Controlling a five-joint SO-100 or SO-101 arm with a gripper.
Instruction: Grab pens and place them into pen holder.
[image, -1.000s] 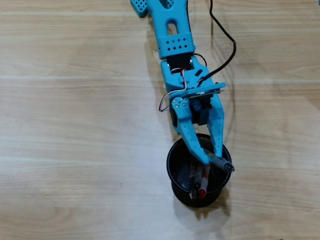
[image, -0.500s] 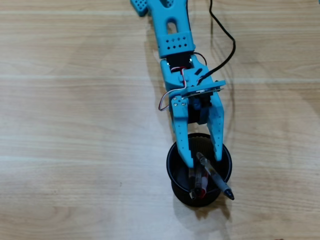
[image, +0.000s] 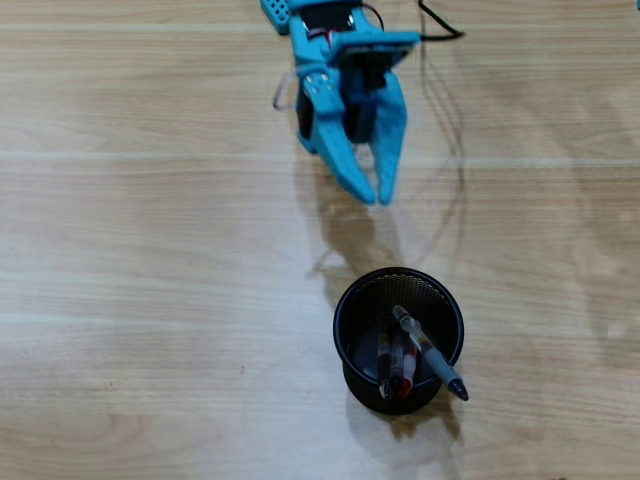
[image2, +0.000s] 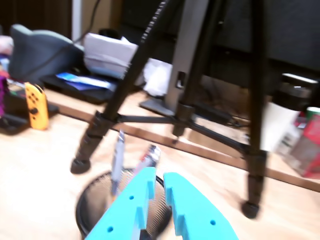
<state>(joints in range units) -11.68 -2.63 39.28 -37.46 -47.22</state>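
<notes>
While the blue gripper (image: 375, 196) sits nearly closed and empty a short way from the pen holder (image: 347, 300), the grey pen (image: 430, 353) leaning over the rim might tip out if bumped

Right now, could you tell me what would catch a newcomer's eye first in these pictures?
The bright blue pincer near the top of the overhead view, nearly shut and empty. Below it stands the black holder with pens inside, one leaning over its lower right rim. In the wrist view, black tripod legs rise behind the holder.
</notes>
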